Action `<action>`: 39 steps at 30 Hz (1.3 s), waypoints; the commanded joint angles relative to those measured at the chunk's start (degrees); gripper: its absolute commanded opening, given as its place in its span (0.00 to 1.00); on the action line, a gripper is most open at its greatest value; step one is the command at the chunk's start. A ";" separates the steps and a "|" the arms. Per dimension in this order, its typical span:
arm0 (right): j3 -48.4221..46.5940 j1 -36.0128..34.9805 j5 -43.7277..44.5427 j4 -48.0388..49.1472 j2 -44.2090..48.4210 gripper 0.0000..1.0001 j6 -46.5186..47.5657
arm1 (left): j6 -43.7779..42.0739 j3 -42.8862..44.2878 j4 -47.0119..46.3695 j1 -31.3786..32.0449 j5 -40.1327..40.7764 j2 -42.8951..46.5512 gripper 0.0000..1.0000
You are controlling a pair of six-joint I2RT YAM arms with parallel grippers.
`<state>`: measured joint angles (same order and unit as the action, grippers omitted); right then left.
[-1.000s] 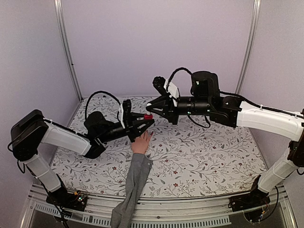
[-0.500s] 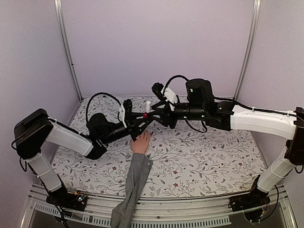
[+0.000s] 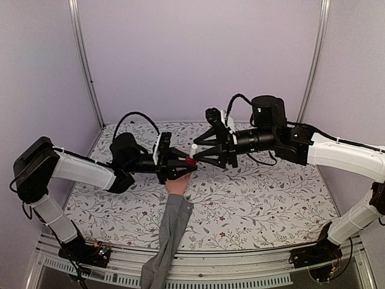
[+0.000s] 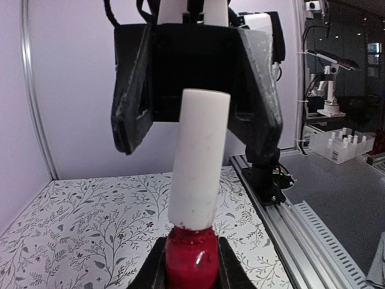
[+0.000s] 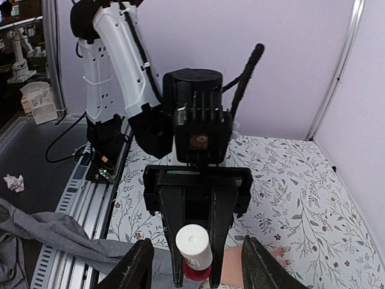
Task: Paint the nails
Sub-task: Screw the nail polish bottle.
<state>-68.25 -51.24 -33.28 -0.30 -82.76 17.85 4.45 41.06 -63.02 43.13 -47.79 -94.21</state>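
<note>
A small red polish bottle (image 4: 191, 262) with a tall white cap (image 4: 198, 159) sticks up from my left gripper (image 4: 191, 274), which is shut on its glass body. My right gripper (image 5: 198, 271) is open, with one finger (image 5: 135, 268) on each side of the cap (image 5: 192, 242), not touching it. In the top view both grippers meet over the table's middle, left gripper (image 3: 182, 164) against right gripper (image 3: 197, 154). The peach mannequin hand (image 3: 177, 185) lies just below them, its fingertips hidden there. Its nails (image 5: 283, 253) show in the right wrist view.
The hand's grey sleeve (image 3: 167, 235) runs down over the table's near edge. A floral cloth (image 3: 264, 192) covers the table. Lilac walls close the back and sides, and a metal rail (image 3: 198, 265) runs along the front.
My right gripper's jaws have spread apart from shut. Both grippers shifted slightly toward the front, and the bottle has gone from upright half a second ago to pointing at the right gripper.
</note>
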 commanded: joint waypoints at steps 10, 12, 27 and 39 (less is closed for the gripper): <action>-5.59 0.09 -14.57 -6.93 -2.66 0.45 4.09 | 2.14 5.22 3.09 0.19 -13.03 -2.55 0.00; -5.84 0.09 -14.39 -7.18 -2.90 0.38 4.04 | 2.60 5.36 2.92 0.20 -13.11 -2.79 0.00; -4.94 -1.03 -7.56 -7.24 -3.40 0.07 4.81 | 4.37 5.75 0.65 -0.03 -10.62 -2.58 0.00; -2.33 -1.10 9.18 1.89 -3.87 0.00 -3.04 | -3.98 2.35 -1.91 3.54 19.28 2.85 0.00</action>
<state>-72.36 -51.59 -33.30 -2.02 -85.41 18.63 4.95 42.63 -62.52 44.23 -44.80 -94.54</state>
